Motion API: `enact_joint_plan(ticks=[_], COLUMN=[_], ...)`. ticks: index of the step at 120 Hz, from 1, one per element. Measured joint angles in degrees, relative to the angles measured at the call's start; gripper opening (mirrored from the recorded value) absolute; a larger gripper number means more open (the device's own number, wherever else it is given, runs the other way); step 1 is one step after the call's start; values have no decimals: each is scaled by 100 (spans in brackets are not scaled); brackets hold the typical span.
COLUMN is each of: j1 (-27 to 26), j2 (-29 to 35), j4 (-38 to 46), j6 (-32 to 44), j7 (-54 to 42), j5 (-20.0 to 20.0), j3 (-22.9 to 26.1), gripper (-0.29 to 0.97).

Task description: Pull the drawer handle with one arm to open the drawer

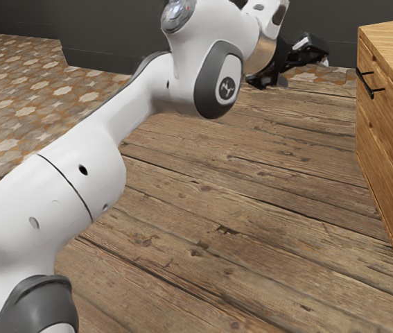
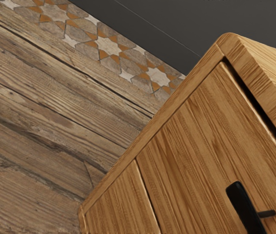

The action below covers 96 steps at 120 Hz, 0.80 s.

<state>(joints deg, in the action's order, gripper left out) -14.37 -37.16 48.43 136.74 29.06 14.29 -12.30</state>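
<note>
Handle, black bar, long axis level, is found toward the exterior view's right of the fingers, apart, whose spread cannot be told.

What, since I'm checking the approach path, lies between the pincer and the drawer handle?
Nothing: the exterior view shows only bare floor behind the gap between the pincer and the drawer handle.

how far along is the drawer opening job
Done: nothing yet; the drawer looks shut in the cabinet. In hand: the gripper hangs short of the black handle, not touching it. Left: reach the handle, grip it, pull the drawer out.
</note>
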Motion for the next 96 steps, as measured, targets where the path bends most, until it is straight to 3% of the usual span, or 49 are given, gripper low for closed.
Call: enact_joint_plan(ticks=[16,33,61,96], j1=[36,-54,-82,-245], j2=[-209,-135,254,270], j4=[2,87,146,102], j6=[626,944,133,-435], j7=[612,1127,1743,2235], j5=[49,53,-185,-344], j3=[353,424,373,344], gripper=[66,66,66,66])
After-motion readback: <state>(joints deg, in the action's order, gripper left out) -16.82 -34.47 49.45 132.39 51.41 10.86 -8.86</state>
